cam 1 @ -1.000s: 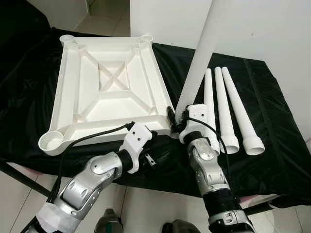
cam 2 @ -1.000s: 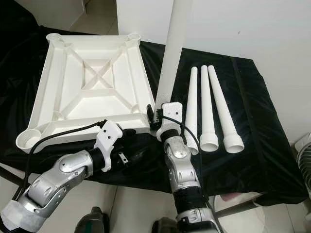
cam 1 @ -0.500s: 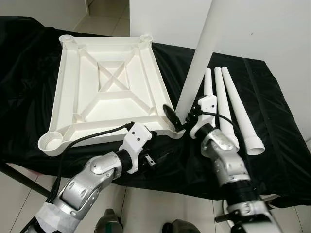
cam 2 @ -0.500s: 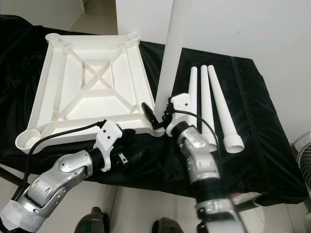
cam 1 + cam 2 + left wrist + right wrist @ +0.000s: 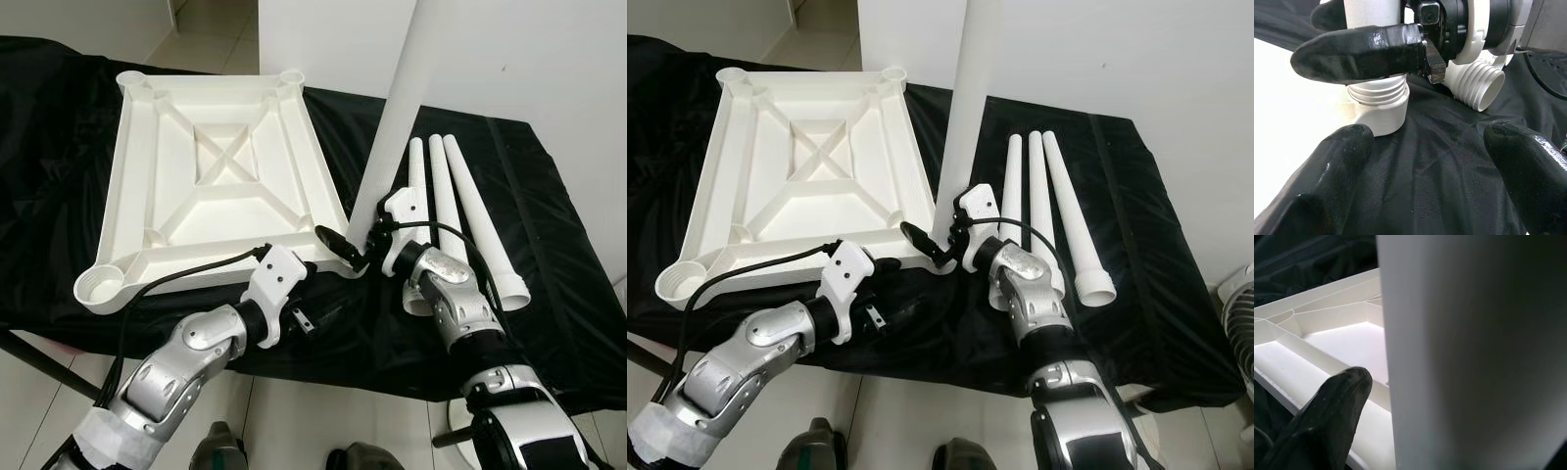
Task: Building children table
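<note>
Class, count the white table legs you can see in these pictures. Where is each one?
4. One upright leg stands in the near right corner socket of the tabletop, with the right tool at its base. Three loose legs lie side by side on the black cloth.

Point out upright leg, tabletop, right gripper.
upright leg point(image 5: 392, 117), left eye view, mid shaft.
tabletop point(image 5: 132, 186), left eye view, left rim.
right gripper point(image 5: 345, 245), left eye view, between fingertips at the leg's base.

A white tabletop point(image 5: 216, 186) lies upside down, ribs showing. One white leg point(image 5: 397, 108) stands upright in its near-right corner socket; three legs point(image 5: 460, 211) lie side by side to the right.
</note>
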